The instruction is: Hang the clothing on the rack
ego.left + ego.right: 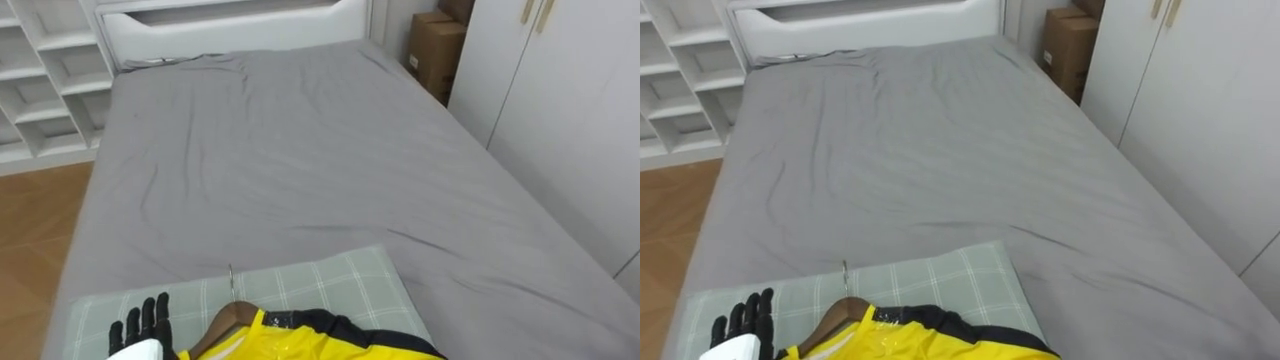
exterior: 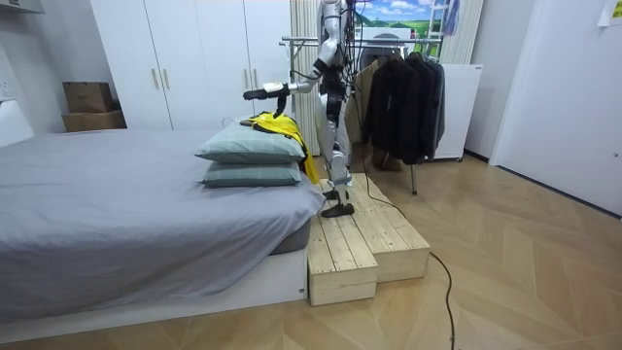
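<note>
Because the jacket [image 1: 300,342] looks light, limp and slick, cloth would likely slip; the stiff wooden hanger [image 1: 222,322] under its hook [image 1: 231,278] is the better hold. Bright yellow with dark trim, it lies on the pillow [image 1: 330,280] at bottom centre. At lower left, the left hand [image 1: 143,326] has straight, slightly spread fingers and holds nothing.

Light is bright and even, falling softly from above. In the eye views the grey sheet [image 1: 300,170] shows only faint shadows along its creases. In the room view a darker shadow lies under the bed's edge [image 2: 282,255], and the floor [image 2: 525,253] at right carries a mild sheen.
</note>
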Available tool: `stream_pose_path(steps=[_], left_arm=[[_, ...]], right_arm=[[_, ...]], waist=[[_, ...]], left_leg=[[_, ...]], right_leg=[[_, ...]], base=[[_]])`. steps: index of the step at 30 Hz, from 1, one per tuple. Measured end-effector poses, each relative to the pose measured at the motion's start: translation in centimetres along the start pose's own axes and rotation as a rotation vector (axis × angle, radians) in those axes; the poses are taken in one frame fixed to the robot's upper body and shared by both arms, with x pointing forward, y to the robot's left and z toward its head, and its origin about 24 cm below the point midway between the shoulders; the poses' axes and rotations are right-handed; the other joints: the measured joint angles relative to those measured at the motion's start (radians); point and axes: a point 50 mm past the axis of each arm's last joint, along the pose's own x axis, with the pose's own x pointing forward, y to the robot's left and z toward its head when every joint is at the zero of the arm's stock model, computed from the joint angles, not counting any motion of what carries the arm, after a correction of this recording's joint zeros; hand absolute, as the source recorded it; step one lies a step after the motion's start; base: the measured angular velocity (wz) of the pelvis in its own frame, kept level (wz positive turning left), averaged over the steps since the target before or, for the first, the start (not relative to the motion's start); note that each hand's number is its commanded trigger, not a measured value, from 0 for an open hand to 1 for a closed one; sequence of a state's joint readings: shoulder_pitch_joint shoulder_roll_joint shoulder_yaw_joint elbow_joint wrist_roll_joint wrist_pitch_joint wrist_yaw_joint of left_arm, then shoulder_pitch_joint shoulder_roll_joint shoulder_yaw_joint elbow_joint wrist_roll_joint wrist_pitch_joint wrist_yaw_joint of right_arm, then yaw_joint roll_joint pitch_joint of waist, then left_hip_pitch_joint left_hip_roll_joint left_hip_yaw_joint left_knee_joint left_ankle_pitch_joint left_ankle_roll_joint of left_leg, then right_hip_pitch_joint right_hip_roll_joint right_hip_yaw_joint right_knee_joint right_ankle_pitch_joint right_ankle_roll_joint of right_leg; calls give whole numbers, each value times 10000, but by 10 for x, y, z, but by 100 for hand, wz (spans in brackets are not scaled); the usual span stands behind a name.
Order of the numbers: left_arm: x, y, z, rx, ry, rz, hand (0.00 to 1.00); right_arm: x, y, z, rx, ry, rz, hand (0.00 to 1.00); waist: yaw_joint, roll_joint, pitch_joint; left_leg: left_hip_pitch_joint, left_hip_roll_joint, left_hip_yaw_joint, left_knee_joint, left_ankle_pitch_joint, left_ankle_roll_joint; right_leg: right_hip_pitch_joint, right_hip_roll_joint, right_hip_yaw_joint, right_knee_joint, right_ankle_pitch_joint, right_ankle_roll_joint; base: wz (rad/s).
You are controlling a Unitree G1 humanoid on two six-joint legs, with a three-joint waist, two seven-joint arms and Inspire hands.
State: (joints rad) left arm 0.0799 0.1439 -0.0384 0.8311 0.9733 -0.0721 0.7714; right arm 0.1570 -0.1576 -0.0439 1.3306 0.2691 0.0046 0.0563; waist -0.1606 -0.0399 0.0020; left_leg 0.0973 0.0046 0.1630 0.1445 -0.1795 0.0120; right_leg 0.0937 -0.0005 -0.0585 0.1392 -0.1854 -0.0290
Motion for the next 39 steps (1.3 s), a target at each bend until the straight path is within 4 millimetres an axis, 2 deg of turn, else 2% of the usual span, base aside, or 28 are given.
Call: stream_pose_path(steps=[4,9,14,20,26,33,39], left_arm=[[-4,-8,-1,-131,215,-533,0],[-8,-15,3,-566,574,-1032,0],[1,-13,11,-831,555,-1132,0],[6,-14,14,-712,496,-1460,0],[4,-21,8,-365,826,-2059,0],[2,-25,6,-295,963,-2448,0],[3,-27,6,-212,1056,-2750,0]], right_arm=[[0,1,-1,-133,92,21,0],[0,2,0,-331,86,58,0],[0,1,1,-344,99,-265,0],[0,1,1,-556,277,-368,0],[1,2,2,-617,364,-434,0],[1,3,1,-701,502,-418,0],[1,3,-1,-840,688,-394,0]], waist=[[-60,-89,-8],[-275,-77,-5],[-512,-44,10],[-530,-87,-21],[-536,-115,-5],[-518,-317,2],[-507,-353,-24]], left_leg=[[-38,-5,-2,-2,0,0],[-51,-2,-22,0,0,1],[-188,4,-7,15,2,3],[-334,14,51,37,2,3],[-376,35,52,32,3,3],[-465,24,47,25,3,3],[-546,27,48,63,3,3]], right_leg=[[-43,-11,10,15,2,3],[-44,-9,-10,37,2,3],[-110,-11,-13,111,1,2],[-401,-7,26,141,2,2],[-415,8,12,196,8,-3],[-448,5,8,126,6,-4],[-584,2,11,151,6,-4]], base=[[0],[0],[0],[-2],[0],[0],[0]])
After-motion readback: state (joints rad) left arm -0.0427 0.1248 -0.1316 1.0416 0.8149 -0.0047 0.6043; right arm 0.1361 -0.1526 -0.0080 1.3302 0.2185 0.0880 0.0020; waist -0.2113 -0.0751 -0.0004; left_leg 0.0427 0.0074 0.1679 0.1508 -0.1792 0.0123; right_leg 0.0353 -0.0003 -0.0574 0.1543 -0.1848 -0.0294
